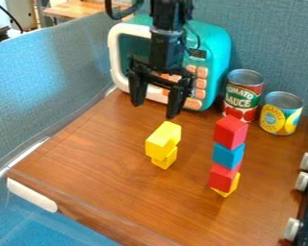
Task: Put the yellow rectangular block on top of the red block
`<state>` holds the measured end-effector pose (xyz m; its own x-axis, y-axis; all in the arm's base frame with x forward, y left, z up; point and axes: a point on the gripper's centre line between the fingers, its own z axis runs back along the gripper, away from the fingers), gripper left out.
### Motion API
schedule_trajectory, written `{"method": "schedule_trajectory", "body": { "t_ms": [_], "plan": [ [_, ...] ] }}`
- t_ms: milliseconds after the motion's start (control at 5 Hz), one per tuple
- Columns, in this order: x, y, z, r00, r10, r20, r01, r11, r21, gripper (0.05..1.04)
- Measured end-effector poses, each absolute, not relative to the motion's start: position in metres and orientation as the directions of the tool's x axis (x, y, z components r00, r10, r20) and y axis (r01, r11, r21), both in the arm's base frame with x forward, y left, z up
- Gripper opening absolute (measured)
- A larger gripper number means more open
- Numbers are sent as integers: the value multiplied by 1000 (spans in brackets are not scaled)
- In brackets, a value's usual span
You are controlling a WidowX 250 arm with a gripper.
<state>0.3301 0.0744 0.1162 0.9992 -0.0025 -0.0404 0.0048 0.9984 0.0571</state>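
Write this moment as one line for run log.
gripper open, empty | yellow rectangular block on lower yellow block | top red block uncovered | placement pending

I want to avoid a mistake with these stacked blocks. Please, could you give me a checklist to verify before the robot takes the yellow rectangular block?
1. Gripper open, nothing held: ok.
2. Top of the yellow rectangular block uncovered: ok.
3. Gripper fingers around that block: not ok, they hang above it.
4. Upper red block has a bare top: ok, it crowns the stack over the blue block.
5. Stack steady enough for one more block: cannot tell; its blocks do not line up neatly.
6. Yellow rectangular block free from the small yellow block under it: cannot tell whether they would separate cleanly.
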Motion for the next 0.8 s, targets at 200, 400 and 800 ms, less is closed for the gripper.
{"method": "schedule_trajectory", "body": {
  "t_ms": [200,400,800],
  "plan": [
    [334,72,109,1000,-7,-18,8,999,37,1001],
    [335,72,97,999,14,-43,-11,999,52,1001],
    [336,71,85,997,53,-59,-50,997,52,1001]
  ]
}}
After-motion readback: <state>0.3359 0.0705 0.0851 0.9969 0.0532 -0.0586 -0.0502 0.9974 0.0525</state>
